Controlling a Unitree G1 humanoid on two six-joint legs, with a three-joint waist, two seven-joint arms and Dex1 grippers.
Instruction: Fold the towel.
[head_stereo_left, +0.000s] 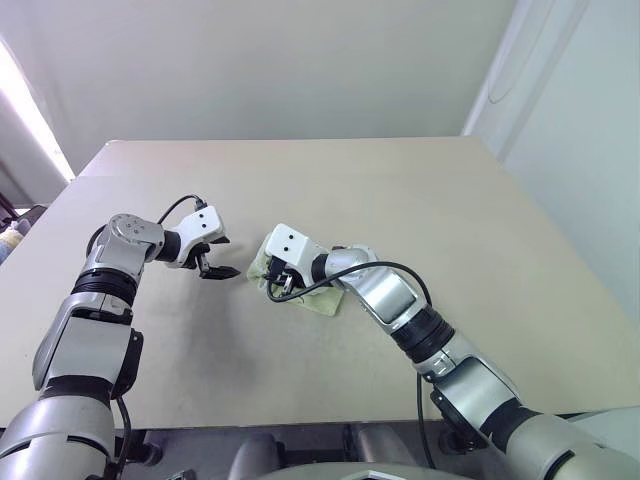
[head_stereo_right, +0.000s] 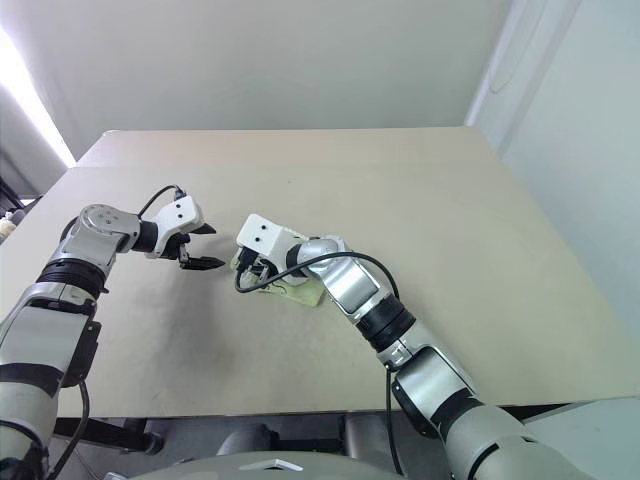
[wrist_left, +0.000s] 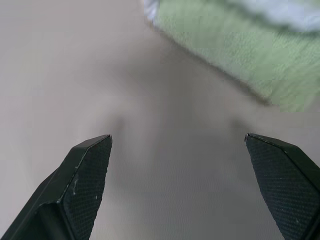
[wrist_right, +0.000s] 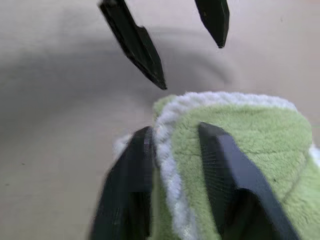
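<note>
Pale walls stand behind a beige table (head_stereo_left: 420, 200) whose top runs from the far edge down to the near one. Near its middle lies the towel (head_stereo_left: 325, 300), a small light-green terry cloth, bunched and partly covered by the right arm, with a flat corner of it showing on the table toward the robot's right of the gripper. The right gripper (wrist_right: 175, 150) reaches forward and to the left, tilted downward, and its two black fingers (wrist_right: 225, 170) are clenched on a raised fold of the towel: in the right wrist view the whitish stitched edging (wrist_right: 170, 165) runs up between them, one finger lying against the edging and the other pressed into the green pile. The pinched fold stands up above the table, its rounded top bordered by the same whitish edge. A black cable (head_stereo_left: 340, 280) loops from the right wrist along the forearm. The left gripper (head_stereo_left: 215, 268) is on the left side of the towel, near it but apart from it, pointing toward it and angled downward. Its jaws are spread wide with nothing between them; the left wrist view shows bare table between the two fingertips (wrist_left: 87, 170) and the towel's green edge beyond them. In the right wrist view those same two dark tips appear past the towel's fold, clear of it.
</note>
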